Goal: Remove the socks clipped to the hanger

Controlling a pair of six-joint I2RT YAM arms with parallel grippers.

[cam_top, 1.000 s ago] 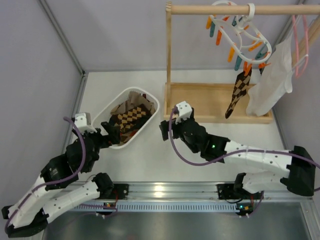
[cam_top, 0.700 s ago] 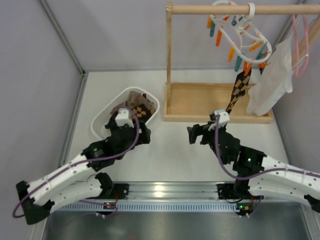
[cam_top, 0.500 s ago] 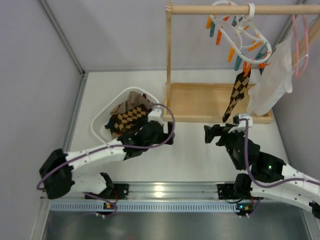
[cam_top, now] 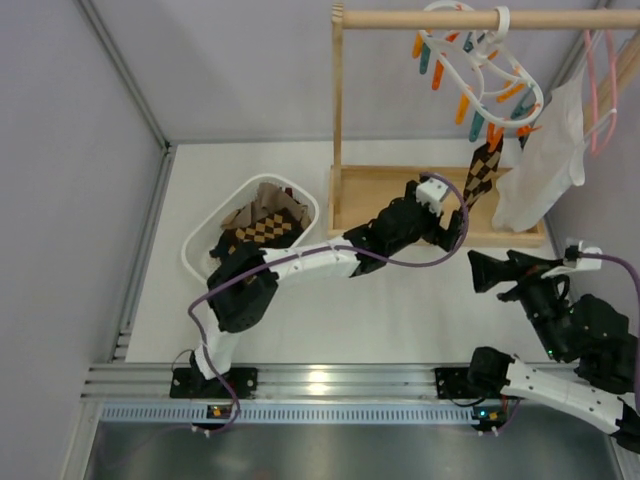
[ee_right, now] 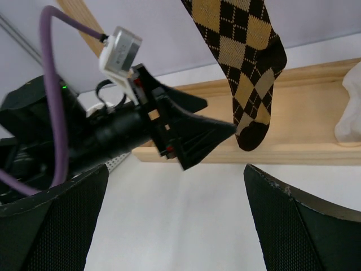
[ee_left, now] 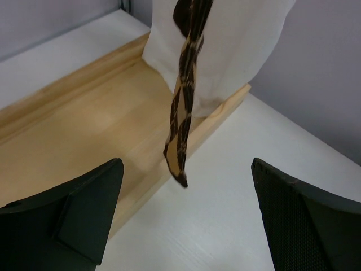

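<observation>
Over white table [cam_top: 330, 320], released left pincer [cam_top: 452, 228] swung from bin [cam_top: 200, 235] to sock [cam_top: 480, 175]; right pincer [cam_top: 478, 272] released.

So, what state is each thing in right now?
Sock: clipped to hanger, hanging.
Hanger: hooked on rail.
Basket: holds argyle socks.
Left gripper: jaws open, empty.
Right gripper: jaws open, empty.
White cloth: hanging.

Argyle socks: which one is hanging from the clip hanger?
The sock dangling from the white hanger on the right, over the wooden base; the other argyle socks lie piled in the white basket.
</observation>
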